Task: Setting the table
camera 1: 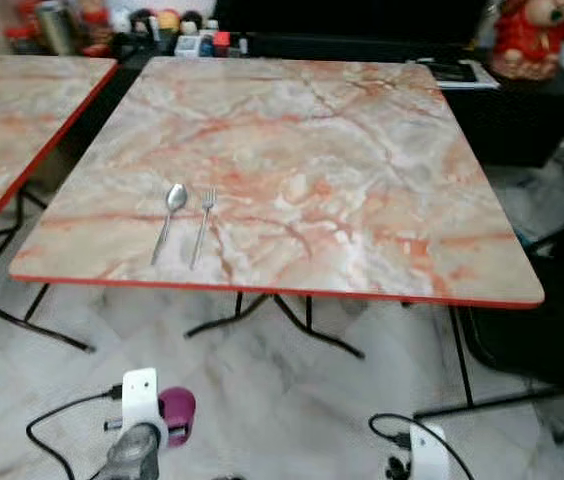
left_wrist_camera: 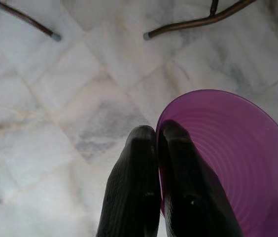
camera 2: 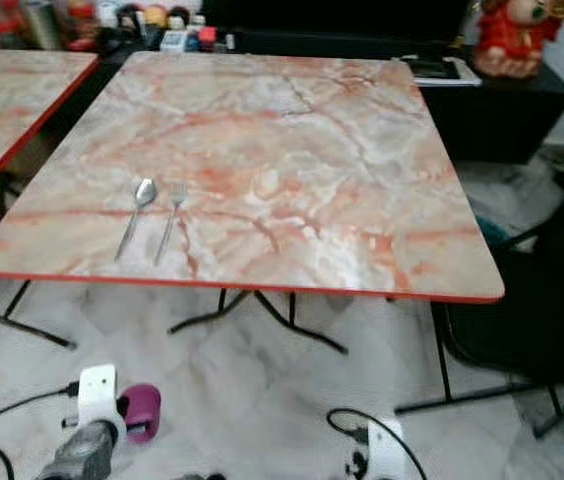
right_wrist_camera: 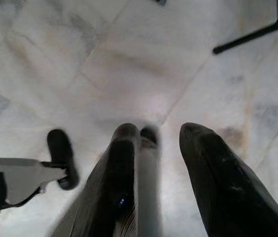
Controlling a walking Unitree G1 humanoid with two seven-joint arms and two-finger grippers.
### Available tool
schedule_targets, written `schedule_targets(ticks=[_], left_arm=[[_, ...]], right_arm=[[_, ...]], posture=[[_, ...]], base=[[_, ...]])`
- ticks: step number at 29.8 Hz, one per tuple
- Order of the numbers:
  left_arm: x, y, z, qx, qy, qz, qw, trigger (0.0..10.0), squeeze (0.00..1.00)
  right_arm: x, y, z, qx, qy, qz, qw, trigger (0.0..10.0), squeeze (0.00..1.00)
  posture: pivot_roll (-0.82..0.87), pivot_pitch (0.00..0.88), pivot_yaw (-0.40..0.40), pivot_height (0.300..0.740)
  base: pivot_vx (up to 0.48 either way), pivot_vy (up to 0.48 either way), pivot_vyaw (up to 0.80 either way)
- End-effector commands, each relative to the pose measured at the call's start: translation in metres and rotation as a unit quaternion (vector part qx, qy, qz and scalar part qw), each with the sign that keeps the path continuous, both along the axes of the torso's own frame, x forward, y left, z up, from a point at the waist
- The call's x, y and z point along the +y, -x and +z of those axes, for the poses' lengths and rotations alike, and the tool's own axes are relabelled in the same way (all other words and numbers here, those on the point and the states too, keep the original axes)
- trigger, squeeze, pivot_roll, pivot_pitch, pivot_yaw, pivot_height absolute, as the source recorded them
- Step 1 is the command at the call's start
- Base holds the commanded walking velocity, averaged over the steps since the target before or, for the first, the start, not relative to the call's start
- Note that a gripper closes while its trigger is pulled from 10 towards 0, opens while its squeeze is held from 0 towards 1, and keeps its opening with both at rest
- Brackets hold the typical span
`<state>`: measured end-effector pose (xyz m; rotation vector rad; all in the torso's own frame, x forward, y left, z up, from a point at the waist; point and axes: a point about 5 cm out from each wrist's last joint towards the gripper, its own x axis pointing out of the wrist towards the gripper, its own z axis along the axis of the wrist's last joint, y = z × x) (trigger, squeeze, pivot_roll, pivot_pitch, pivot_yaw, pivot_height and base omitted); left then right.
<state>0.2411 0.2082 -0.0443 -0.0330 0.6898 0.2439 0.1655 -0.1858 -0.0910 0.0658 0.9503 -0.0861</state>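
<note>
Ahead of both lowered arms stands a square marble-patterned table (camera 1: 342, 180) with a red edge, well beyond either claw. On its near left part lie a spoon (camera 1: 169, 218) and a fork (camera 1: 203, 224), side by side and just apart, handles toward the robot. A second table of the same pattern (camera 1: 2, 130) sits off to the left, and a red plush figure (camera 1: 530, 35) rests on a dark cabinet (camera 1: 522, 110) behind. From the head camera the left arm hangs low over the pale tiled floor (camera 1: 282, 390), with a purple bowl (camera 1: 176, 414) just beside its wrist; the right arm hangs low on the other side.

Along the left wrist camera, the left gripper (left_wrist_camera: 157, 136) has its two black fingers pressed close together over the rim of the purple bowl, one finger outside and one inside, so the bowl is pinched between them. Dark table legs (left_wrist_camera: 198, 19) cross the floor beyond the fingertips.

Along the right wrist camera, the right gripper (right_wrist_camera: 161, 136) holds its fingers somewhat apart, with a blurred slim silvery object (right_wrist_camera: 149, 182) lying against one finger; I cannot tell what it is, nor whether it is gripped.
</note>
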Motion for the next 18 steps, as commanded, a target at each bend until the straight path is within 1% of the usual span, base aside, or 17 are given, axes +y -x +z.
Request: schedule_targets(ticks=[1, 18], left_arm=[[-0.0006, 0.0046, -0.0034, 0.007, 0.003, 0.007, 1.0, 10.0, 0.0], [0.0089, 0.0082, -0.004, 0.013, -0.01, 0.02, 1.0, 10.0, 0.0]], right_arm=[[-0.0058, 0.0027, -0.0005, 0.004, 0.005, -0.007, 1.0, 10.0, 0.0], [-0.003, 0.0014, -0.0004, 0.004, 0.003, -0.009, 1.0, 10.0, 0.0]], posture=[[-0.01, 0.139, 0.009, 0.74], [-0.01, 0.163, 0.017, 0.74]], base=[[0.0, 0.48, 0.0], [0.0, 0.48, 0.0]])
